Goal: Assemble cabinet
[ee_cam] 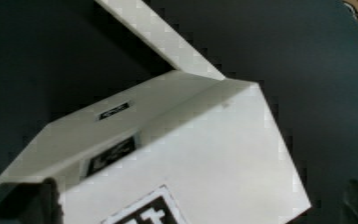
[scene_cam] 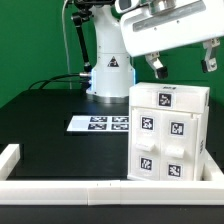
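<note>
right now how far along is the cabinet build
Mostly done, by the look of it: the cabinet stands upright as one closed white box by the white border rail, tagged blocks set into its front face. No loose parts show on the black table. In hand: nothing; the gripper hangs above the cabinet, fingers apart and empty. Whether any piece is left to fit, these views cannot settle.

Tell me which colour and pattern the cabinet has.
The cabinet is white, with square black-and-white tags on its faces. The exterior view shows it best.
</note>
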Controlling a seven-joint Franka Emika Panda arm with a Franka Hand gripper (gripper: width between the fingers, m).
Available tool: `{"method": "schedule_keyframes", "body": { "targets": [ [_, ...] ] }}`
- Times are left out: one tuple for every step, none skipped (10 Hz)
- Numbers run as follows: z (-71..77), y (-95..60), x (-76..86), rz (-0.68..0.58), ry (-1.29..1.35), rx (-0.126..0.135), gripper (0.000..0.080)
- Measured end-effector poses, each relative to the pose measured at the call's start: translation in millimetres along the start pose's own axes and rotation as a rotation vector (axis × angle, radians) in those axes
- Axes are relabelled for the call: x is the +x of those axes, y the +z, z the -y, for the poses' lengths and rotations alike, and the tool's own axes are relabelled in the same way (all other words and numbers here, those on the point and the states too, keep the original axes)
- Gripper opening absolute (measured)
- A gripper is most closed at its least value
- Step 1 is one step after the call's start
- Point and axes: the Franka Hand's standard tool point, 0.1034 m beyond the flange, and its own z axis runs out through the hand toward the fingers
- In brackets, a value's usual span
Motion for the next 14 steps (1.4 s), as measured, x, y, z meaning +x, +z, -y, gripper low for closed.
{"method": "schedule_keyframes", "body": {
  "targets": [
    [-0.1, 0.0, 0.0, 0.000, -0.089, 0.000, 0.0797],
    [-1.0, 0.3, -0.2, -0.001, -0.205, -0.009, 0.0797],
    [-3.1, 0.9, -0.2, -0.012, -0.385, -0.044, 0.0797],
    [-4.3, 0.8, 0.7, -0.016, -0.574, -0.067, 0.0797],
    [-5.8, 0.6, 2.0, -0.012, -0.723, -0.080, 0.0797],
    [-7.0, 0.6, 3.4, 0.009, -0.886, -0.101, 0.0797],
    [-5.6, 1.6, 4.5, 0.026, -1.038, -0.137, 0.0797],
    [-4.0, 3.6, 4.5, 0.037, -1.117, -0.147, 0.0797],
    [-5.1, 3.4, 6.0, 0.040, -1.182, -0.147, 0.0797],
    [-5.8, 3.6, 6.7, 0.045, -1.241, -0.147, 0.0797],
    [-6.1, 3.8, 6.8, 0.049, -1.288, -0.147, 0.0797],
    [-6.6, 4.6, 7.6, 0.059, -1.400, -0.150, 0.0797],
    [-6.6, 7.7, 9.1, 0.074, -1.518, -0.160, 0.0797],
    [-5.5, 9.9, 11.3, 0.086, -1.596, -0.171, 0.0797]
  ]
}}
